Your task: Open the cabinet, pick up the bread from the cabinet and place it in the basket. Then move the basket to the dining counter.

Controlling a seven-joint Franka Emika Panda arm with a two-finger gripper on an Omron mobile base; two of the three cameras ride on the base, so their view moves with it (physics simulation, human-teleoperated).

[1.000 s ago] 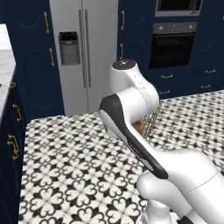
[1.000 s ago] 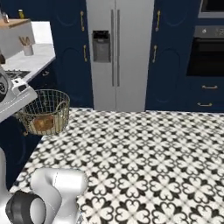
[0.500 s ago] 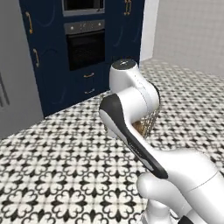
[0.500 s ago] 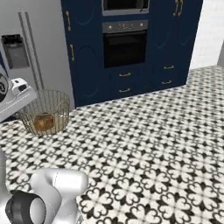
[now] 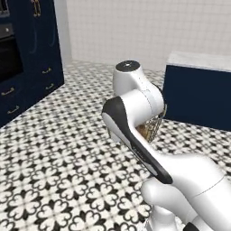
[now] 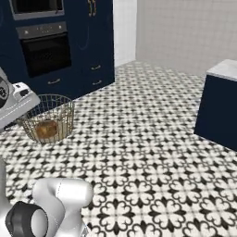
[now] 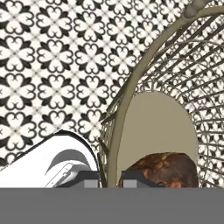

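The gripper point(image 7: 109, 183) is clamped on the rim of the basket point(image 6: 48, 118), one finger point(image 7: 89, 180) outside the wire wall and the other inside, the rim wire running between them. The basket hangs in the air above the patterned floor point(image 6: 148, 152), carried at the end of the arm point(image 5: 135, 122). The bread point(image 6: 46, 129) lies on the basket's tan base, against the wall nearest the gripper. The dining counter point(image 6: 221, 109) stands well apart to the right, its marble top above a plain navy base. Navy oven cabinets point(image 6: 51, 41) stand behind the basket.
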